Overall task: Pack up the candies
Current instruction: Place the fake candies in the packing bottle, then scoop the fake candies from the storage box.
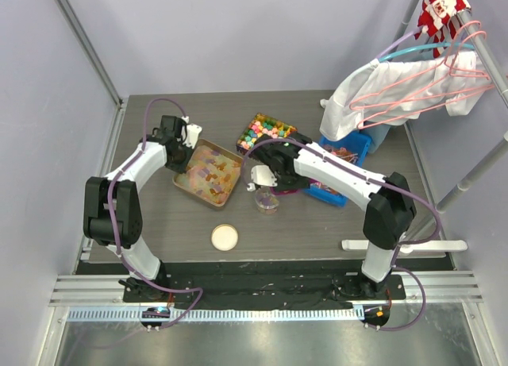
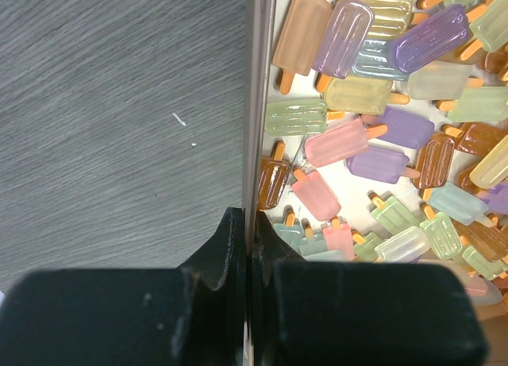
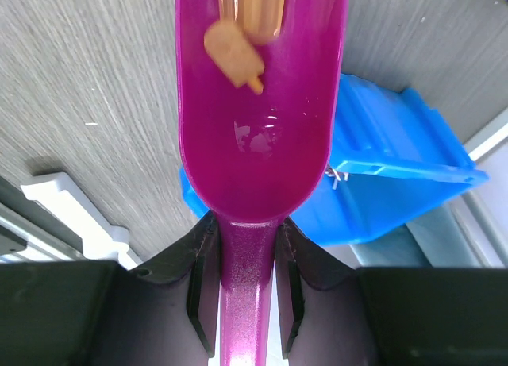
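Pour | right gripper point(image 3: 246, 255) holds scoop point(image 3: 262, 152), left gripper point(image 2: 250, 227) pinches tray point(image 2: 258, 104) rim | I must tilt slowly, lip centred above jar point(image 1: 267, 199), no candies point(image 3: 234, 60) spilling.

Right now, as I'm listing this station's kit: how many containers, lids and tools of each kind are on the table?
Metal tray: 1
Divided box: 1
Blue bin: 1
Clear jar: 1
Round lid: 1
Magenta scoop: 1
Total: 6
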You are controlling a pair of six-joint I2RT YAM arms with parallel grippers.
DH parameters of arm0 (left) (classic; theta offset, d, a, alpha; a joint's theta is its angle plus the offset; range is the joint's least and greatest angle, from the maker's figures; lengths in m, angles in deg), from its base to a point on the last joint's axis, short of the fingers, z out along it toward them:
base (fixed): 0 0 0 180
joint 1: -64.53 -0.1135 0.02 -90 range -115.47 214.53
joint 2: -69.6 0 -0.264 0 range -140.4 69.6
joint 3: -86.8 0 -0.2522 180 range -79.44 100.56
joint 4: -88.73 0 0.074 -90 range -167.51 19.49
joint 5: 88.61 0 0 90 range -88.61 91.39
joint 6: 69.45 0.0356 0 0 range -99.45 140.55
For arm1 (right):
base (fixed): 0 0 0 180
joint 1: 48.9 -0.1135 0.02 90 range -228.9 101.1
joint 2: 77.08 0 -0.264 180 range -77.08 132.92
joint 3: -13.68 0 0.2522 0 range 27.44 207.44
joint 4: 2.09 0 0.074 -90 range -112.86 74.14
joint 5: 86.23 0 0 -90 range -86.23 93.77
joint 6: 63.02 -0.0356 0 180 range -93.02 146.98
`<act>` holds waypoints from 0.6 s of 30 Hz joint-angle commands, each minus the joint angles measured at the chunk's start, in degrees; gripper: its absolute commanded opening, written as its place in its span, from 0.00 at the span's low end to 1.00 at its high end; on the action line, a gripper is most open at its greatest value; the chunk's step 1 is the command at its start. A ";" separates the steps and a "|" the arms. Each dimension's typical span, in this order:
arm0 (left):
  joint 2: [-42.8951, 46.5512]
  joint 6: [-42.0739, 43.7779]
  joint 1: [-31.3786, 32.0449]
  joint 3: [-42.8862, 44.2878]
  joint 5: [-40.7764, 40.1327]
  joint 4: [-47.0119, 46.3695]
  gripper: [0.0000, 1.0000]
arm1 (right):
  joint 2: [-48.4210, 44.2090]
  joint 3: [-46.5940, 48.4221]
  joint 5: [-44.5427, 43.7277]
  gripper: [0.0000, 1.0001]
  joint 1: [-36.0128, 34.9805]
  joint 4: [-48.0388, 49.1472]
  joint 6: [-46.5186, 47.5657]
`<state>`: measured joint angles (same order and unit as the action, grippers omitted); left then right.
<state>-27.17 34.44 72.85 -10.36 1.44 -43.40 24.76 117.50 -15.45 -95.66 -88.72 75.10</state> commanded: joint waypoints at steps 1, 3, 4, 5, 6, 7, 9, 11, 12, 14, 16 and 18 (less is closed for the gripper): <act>3.17 -0.97 -0.49 1.85 2.67 -3.35 0.00 | 0.72 4.33 -3.89 0.01 -1.49 -4.65 0.49; 3.08 -1.06 -0.49 1.85 2.76 -3.35 0.00 | 1.43 5.56 -3.98 0.01 -2.01 -6.84 0.49; 3.08 -1.06 -0.41 1.85 2.84 -3.43 0.00 | 1.52 5.65 -4.24 0.01 -2.45 -7.12 0.57; 3.08 -1.06 -0.49 1.85 2.76 -3.35 0.00 | 1.52 5.65 -4.68 0.01 -2.72 -7.38 0.57; 3.08 -1.15 -0.49 1.85 2.84 -3.35 0.00 | 1.43 5.65 -4.94 0.01 -2.98 -7.73 0.49; 3.08 -1.15 -0.49 1.85 2.85 -3.35 0.00 | 1.43 5.65 -5.29 0.01 -3.16 -7.82 0.40; 2.91 -1.15 -0.49 1.94 3.02 -3.43 0.00 | 1.43 5.65 -6.26 0.01 -3.95 -8.43 0.22; 2.82 -1.32 -0.49 2.02 3.20 -3.26 0.00 | 1.43 5.65 -6.79 0.01 -4.82 -8.61 -0.22; 2.82 -1.23 -0.49 2.11 3.20 -3.35 0.00 | 1.34 5.74 -7.05 0.01 -5.00 -9.40 -0.22; 2.82 -1.23 -0.49 2.03 3.20 -3.26 0.00 | 1.25 5.56 -7.58 0.01 -5.53 -9.76 -0.66; 2.82 -1.32 -0.49 2.02 3.28 -3.26 0.00 | 0.90 5.56 -8.37 0.01 -5.53 -9.76 -0.40; 2.64 -1.32 -0.49 1.94 3.99 -3.26 0.00 | 0.38 6.09 -8.29 0.01 -5.44 -8.36 0.13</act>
<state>-27.17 34.42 72.70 -10.36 1.51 -43.42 26.47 120.97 -20.72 -100.88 -91.73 74.84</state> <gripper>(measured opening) 0.035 0.332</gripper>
